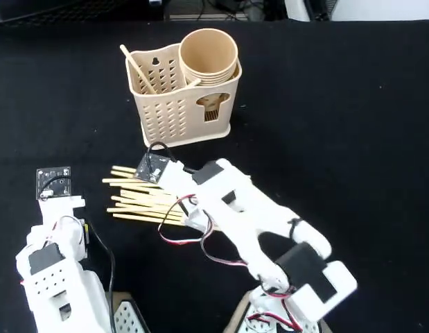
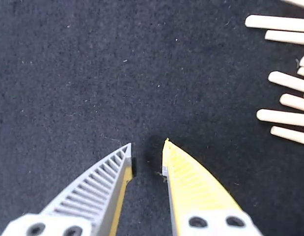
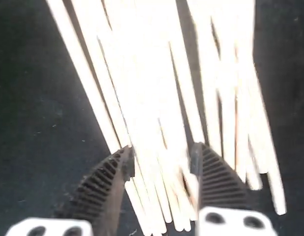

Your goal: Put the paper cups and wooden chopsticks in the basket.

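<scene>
A beige slotted basket stands at the back of the black table. It holds a stack of paper cups and two wooden chopsticks, one of which leans out of it. Several more chopsticks lie in a loose pile in front of the basket. My right gripper is down over this pile, open, with several sticks running between its fingers. Off to the pile's left, my left gripper hangs over bare cloth, slightly open and holding nothing. The stick ends lie off to its side.
The right arm stretches from the front edge over the pile's right half. The left arm stands at the front left corner. Black cloth covers the table, with open room to the right of the basket and pile.
</scene>
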Tool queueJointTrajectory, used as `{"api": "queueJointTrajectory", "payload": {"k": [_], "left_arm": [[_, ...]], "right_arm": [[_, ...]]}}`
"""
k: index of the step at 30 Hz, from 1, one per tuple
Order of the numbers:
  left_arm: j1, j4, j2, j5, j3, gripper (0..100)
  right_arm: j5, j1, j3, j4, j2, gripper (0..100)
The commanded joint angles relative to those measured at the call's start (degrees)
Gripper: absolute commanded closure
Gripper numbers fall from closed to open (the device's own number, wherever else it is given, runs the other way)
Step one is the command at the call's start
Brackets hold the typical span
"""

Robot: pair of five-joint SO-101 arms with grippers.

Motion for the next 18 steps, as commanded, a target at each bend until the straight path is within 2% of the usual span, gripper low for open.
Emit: {"api": "queueJointTrajectory", "payload": {"k": [1,2,12,18], "left_arm": [[0.6,-1.1,-1.1,-0.3,-0.3,88],[0.6,-1.1,-1.1,-0.3,-0.3,88],[0.6,-1.1,-1.1,-0.3,-0.3,88],[0.6,-1.1,-1.1,-0.3,-0.2,88]], "right_arm": [[0.8,-0.9,-0.2,-0.7,1.8,94.5],[0.4,-0.9,-0.1,-0.7,1.4,98.6],[0.4,-1.0,1.6,10.8,-11.6,98.5],[0.8,-0.6,10.4,11.0,-20.1,98.5]]}}
